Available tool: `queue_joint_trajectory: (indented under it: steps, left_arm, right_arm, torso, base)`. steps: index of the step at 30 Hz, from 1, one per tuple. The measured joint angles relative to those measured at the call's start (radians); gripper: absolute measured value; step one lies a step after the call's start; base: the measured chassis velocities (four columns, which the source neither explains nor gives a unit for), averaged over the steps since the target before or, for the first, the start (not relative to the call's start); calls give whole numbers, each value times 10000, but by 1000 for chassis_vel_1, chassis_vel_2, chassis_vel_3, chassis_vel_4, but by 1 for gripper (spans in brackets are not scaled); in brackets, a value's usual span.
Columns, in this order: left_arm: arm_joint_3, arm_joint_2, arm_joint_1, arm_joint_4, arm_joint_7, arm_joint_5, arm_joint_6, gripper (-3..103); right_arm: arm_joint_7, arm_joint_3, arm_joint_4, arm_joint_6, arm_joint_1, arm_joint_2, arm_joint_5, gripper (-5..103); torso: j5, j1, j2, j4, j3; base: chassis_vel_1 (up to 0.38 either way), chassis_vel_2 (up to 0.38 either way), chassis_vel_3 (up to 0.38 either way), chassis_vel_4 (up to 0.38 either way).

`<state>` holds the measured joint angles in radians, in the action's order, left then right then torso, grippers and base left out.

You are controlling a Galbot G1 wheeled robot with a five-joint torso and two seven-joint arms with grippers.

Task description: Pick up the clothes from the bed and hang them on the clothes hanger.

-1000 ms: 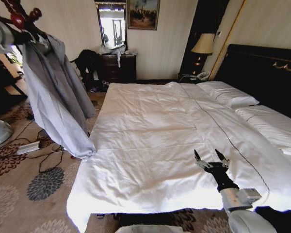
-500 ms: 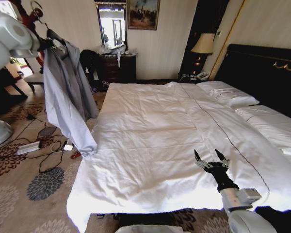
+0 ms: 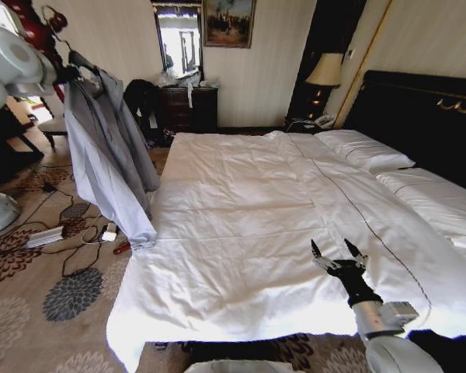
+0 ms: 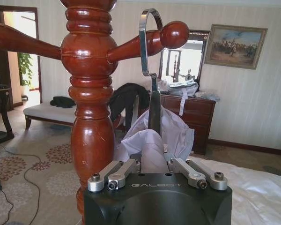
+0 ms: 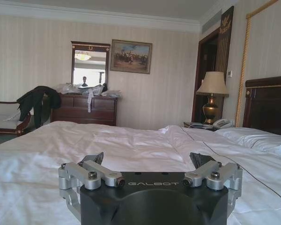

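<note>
- Your left gripper (image 4: 155,166) is clenched on the hanger (image 4: 154,115) just below its hook (image 4: 145,42), held high at the robot's left, beside the bed (image 3: 241,225).
- The shirt (image 3: 105,151) is already on the hanger and hangs free over the carpet; its lower hem sits near the bed's corner. No shirt lies on the bed.
- The wooden coat stand (image 4: 89,93) rises close in front of your left gripper. The hook sits just beside a ball-tipped peg (image 4: 171,35), level with it; you cannot tell from the left wrist view whether it has passed over the peg.
- Step in hand, by my judgement: hooking the loaded hanger onto the stand.
- The next move calls for you to settle the hook's curve fully over the peg, then release only once the peg bears the weight.
- Your right gripper (image 3: 339,256) is parked low over the near side of the bed, released, holding nothing.
</note>
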<state>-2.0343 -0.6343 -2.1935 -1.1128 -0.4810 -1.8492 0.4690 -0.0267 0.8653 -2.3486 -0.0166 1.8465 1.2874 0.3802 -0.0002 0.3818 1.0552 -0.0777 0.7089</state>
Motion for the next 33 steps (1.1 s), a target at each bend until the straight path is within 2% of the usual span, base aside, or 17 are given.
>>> queue_joint_trajectory:
  steps: [17, 30, 33]
  left_arm:
    - [22, 78, -98, -128, 147, 5, 100, 19]
    - [-3, 123, -171, -312, -2, 15, 132, 18]
    - [-5, 149, -160, -352, -9, 14, 173, 28]
  right_arm:
    - [0, 0, 0, 0, 0, 0, 0, 100]
    - [0, 0, 0, 0, 1, 0, 0, 100]
    - [0, 0, 0, 0, 0, 0, 0, 100]
  torso:
    - [0, 1, 0, -1, 0]
    - [3, 1, 0, -3, 0]
    - [2, 0, 0, -2, -1]
  base:
    - [0, 0, 0, 0]
    - [0, 0, 0, 0]
    - [0, 0, 0, 0]
